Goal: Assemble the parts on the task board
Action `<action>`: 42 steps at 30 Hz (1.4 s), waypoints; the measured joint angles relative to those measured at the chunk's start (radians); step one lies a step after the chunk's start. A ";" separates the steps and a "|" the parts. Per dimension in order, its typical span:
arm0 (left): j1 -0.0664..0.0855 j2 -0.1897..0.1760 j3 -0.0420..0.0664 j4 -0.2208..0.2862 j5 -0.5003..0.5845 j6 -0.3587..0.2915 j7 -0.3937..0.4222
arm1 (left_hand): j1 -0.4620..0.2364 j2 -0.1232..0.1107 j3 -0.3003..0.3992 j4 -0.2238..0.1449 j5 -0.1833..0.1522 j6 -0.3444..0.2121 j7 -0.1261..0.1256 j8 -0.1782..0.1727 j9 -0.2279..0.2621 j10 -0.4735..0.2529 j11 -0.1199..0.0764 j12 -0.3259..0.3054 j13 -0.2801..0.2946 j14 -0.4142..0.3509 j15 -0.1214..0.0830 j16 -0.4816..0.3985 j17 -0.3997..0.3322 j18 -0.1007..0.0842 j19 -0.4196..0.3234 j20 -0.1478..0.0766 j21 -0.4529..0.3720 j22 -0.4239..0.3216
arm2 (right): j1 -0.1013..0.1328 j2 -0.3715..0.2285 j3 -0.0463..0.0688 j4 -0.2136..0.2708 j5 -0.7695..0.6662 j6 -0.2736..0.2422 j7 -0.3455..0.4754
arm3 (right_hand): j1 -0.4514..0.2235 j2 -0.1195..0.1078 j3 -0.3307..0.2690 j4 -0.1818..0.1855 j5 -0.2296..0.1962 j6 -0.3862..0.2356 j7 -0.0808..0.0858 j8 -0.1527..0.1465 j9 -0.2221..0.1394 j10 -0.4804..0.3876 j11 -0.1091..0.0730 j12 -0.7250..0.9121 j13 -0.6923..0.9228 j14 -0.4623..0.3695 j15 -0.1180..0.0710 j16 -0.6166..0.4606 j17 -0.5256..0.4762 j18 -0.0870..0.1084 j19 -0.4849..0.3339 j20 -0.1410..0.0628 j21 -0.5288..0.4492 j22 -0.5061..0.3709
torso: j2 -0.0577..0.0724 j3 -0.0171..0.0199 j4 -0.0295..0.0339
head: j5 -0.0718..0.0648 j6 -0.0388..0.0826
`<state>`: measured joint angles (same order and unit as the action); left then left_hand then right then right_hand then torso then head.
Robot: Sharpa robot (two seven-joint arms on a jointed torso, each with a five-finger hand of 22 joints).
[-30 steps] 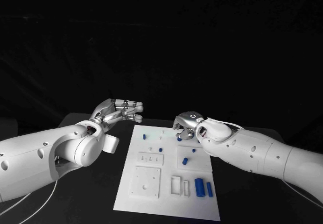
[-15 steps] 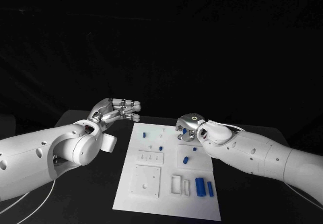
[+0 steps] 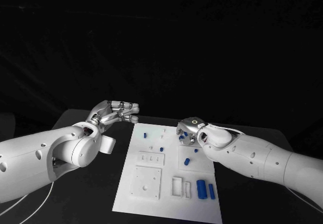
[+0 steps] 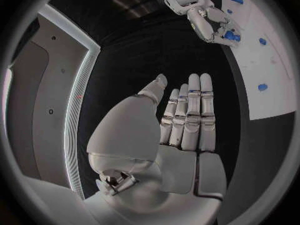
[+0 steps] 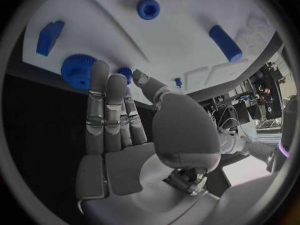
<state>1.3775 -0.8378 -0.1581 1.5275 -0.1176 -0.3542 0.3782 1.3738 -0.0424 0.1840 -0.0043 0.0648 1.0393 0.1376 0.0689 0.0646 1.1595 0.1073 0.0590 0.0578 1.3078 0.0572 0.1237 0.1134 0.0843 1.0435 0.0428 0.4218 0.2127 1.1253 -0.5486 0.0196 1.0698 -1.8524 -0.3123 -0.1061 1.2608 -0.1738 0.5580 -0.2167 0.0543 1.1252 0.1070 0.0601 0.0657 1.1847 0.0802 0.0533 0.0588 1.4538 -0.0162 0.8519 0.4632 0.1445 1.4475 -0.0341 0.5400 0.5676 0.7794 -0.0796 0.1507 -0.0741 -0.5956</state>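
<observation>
Right hand (image 3: 189,130) over far right of task board (image 3: 151,198), fingers straight, holding nothing, tips near blue gear (image 5: 78,71). Left hand (image 3: 115,112) above bench (image 3: 87,116), left of board, flat and empty.

I count one white task board (image 3: 168,186), eight blue parts on it in my head view (the first by its far-left corner (image 3: 144,135)), and my two hands.

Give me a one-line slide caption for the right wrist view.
Right hand, fingers extended and holding nothing, reaches over the task board toward a blue gear.
</observation>
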 measured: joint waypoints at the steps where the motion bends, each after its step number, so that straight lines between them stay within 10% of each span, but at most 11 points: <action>1: 0.000 0.000 0.000 -0.001 0.000 0.000 0.000 | 0.000 0.000 0.000 0.000 0.000 0.000 0.000 0.000 0.000 0.000 0.000 0.000 0.000 0.000 0.000 0.000 0.000 0.000 0.000 0.000 0.000 0.000 | -0.001 0.000 0.000 0.000 0.000 0.001 0.000 | 0.000 0.000 0.007 -0.001 0.000 0.000 0.000 0.000 0.000 0.002 -0.002 0.000 0.000 0.000 0.000 0.002 0.000 0.000 0.000 0.000 0.000 0.005 | 0.001 -0.0006 0.0000 | 0.001 0.000; 22: 0.000 -0.001 0.000 -0.009 -0.001 -0.013 -0.017 | -0.004 0.004 -0.003 0.003 0.000 0.000 0.000 0.000 0.000 0.000 0.000 0.000 0.000 0.013 -0.002 0.000 0.004 -0.001 0.004 -0.004 0.005 -0.001 | -0.002 -0.006 0.003 0.004 -0.003 -0.007 0.001 | 0.002 0.042 0.074 -0.023 0.000 0.062 -0.007 0.000 0.010 0.079 -0.025 -0.001 0.000 -0.009 -0.009 0.025 0.000 -0.007 -0.009 -0.016 0.053 0.134 | 0.015 -0.0088 0.0025 | -0.004 0.000; 42: 0.000 0.004 0.000 -0.018 -0.002 -0.016 -0.024 | -0.004 0.004 0.000 0.005 0.000 0.000 0.000 0.000 0.000 0.000 0.000 0.000 0.000 0.012 -0.002 0.004 0.005 -0.002 0.004 -0.004 0.012 -0.001 | -0.002 0.016 0.017 0.040 -0.003 -0.133 -0.071 | -0.004 0.067 0.123 -0.035 -0.007 0.108 -0.018 0.001 0.027 0.104 -0.014 0.003 0.000 -0.009 -0.026 0.041 0.001 -0.037 -0.031 -0.038 0.083 0.250 | 0.023 -0.0159 0.0086 | -0.007 0.012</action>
<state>1.3777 -0.8334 -0.1580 1.5092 -0.1193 -0.3700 0.3546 1.3703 -0.0389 0.1842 0.0011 0.0648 1.0394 0.1376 0.0689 0.0644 1.1594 0.1073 0.0589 0.0575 1.3203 0.0555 0.1280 0.1181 0.0822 1.0473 0.0392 0.4333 0.2121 1.1231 -0.5323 0.0368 1.1093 -1.8559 -0.4456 -0.1773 1.2571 -0.1063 0.6805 -0.2516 0.0476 1.2330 0.0892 0.0609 0.0923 1.2887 0.0659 0.0560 0.0590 1.4445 -0.0423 0.8925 0.4641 0.1076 1.4165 -0.0716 0.6232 0.8175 0.8021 -0.0955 0.1593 -0.0807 -0.5832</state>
